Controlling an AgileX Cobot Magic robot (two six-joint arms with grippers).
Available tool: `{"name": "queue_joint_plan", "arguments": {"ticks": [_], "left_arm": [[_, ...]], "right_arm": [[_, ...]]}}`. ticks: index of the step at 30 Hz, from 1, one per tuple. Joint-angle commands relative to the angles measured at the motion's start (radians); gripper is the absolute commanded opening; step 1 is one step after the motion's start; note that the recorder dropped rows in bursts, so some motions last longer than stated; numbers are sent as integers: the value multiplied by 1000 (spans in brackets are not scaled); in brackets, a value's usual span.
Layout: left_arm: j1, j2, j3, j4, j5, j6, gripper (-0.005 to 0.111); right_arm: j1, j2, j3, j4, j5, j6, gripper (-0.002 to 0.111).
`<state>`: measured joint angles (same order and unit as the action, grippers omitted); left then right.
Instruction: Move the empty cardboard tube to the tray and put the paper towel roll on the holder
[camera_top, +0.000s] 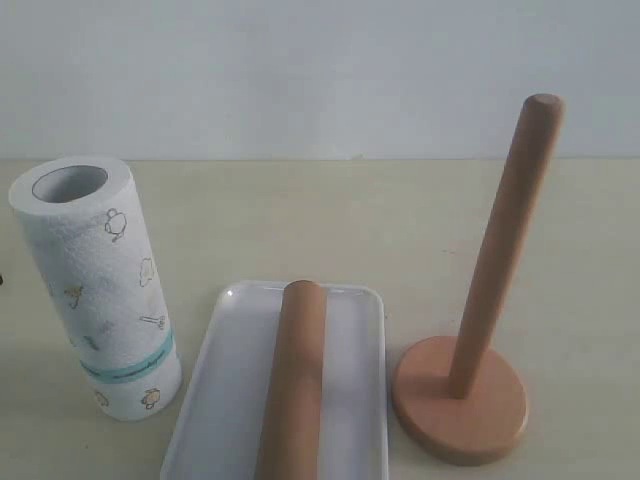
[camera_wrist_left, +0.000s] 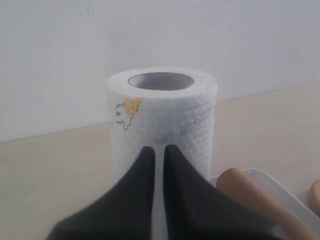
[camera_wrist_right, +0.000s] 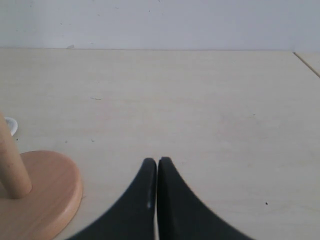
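Observation:
The brown cardboard tube (camera_top: 295, 385) lies lengthwise in the white tray (camera_top: 222, 400) at the front centre. The white paper towel roll (camera_top: 95, 285) stands upright on the table to the tray's left, grey core facing up. The wooden holder (camera_top: 460, 398) stands to the tray's right, its pole bare. Neither gripper shows in the exterior view. In the left wrist view my left gripper (camera_wrist_left: 158, 149) is shut and empty, with the towel roll (camera_wrist_left: 165, 117) right behind its tips and the tube's end (camera_wrist_left: 245, 192) beside it. My right gripper (camera_wrist_right: 157, 161) is shut over bare table beside the holder's base (camera_wrist_right: 42, 192).
A pale wooden table (camera_top: 330, 220) runs back to a white wall. In the right wrist view a table edge or seam (camera_wrist_right: 306, 62) shows at the far corner.

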<state>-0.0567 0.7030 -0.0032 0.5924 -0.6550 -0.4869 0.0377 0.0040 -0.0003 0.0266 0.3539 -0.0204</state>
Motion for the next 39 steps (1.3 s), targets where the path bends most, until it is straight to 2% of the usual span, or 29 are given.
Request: {"name": "queue_joint_plan", "arguments": {"ticks": [1,3,6,8,15,30,39], "left_arm": [[3,2,3,32,5,-66,22],[3,2,3,32,12,-96,46],[3,2,3,25,17,-104,94],[3,2,3,25,-13,-104,110],[3,2,3,25,-111,-104,110],[3,2,3,86,-39,-104,110],[3,23,3,58,16,-97,110]], "right_arm": [[-5,-4,0,-10,-9,-1,0],[-5,-4,0,-10,-9,-1,0],[-5,-4,0,-10,-9,-1,0],[-5,-4,0,-10,-9,-1,0],[-5,-4,0,-10,-6,-1,0],[-5,-4,0,-10,-6,-1,0],[-5,-4,0,-10,-6,-1,0]]}}
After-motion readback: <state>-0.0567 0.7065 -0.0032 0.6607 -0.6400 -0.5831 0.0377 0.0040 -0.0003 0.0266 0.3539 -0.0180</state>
